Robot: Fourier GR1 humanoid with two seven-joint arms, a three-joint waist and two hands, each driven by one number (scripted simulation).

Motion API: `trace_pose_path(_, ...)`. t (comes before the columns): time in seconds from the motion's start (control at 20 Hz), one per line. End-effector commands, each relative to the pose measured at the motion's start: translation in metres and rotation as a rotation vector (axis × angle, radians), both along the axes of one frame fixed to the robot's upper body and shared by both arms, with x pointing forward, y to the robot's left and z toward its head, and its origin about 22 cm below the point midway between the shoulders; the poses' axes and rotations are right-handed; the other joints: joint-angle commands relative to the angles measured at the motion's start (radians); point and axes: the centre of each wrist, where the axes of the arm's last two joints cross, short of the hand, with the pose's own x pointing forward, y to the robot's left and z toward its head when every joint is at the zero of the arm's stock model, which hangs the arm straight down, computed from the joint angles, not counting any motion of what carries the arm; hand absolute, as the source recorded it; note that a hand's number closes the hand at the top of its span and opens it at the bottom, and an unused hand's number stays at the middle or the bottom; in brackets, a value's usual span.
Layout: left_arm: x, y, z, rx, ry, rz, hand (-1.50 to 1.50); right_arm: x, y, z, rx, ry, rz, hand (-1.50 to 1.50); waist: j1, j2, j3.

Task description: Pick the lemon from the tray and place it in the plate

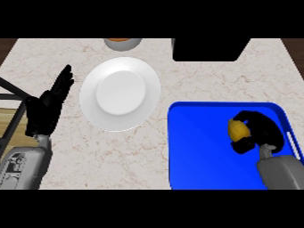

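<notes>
right robot hand [258,130] curled round lemon [238,129] over blue tray [203,151], near right; white plate [120,93] left of tray; left robot hand [49,104] open, resting far left

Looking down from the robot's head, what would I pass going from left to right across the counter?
Left hand, resting open → white plate → blue tray → lemon, with the right hand curled round it.

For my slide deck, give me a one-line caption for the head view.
Right hand curls around yellow lemon over blue tray; round white plate waits.
</notes>
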Motion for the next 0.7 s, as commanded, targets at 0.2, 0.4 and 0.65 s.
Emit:
trace_pose_path(0.2, -0.005, 0.002, -0.002, -0.009, 0.008, -0.006, 0.00, -0.010, -0.011, -0.021, -0.027, -0.081, -0.001, 1.50, 0.000, 0.000, 0.001)
trace_pose_path(0.4, 0.004, -0.016, 0.005, -0.016, -0.014, -0.004, 0.00, 0.034, -0.009, 0.006, -0.062, -0.132, 0.237, 1.50, 0.015, 0.004, 0.002)
trace_pose_path(0.65, 0.007, -0.012, 0.003, -0.003, -0.011, -0.023, 0.00, 0.078, 0.001, 0.040, -0.076, -0.240, 0.473, 1.50, 0.031, 0.010, 0.003)
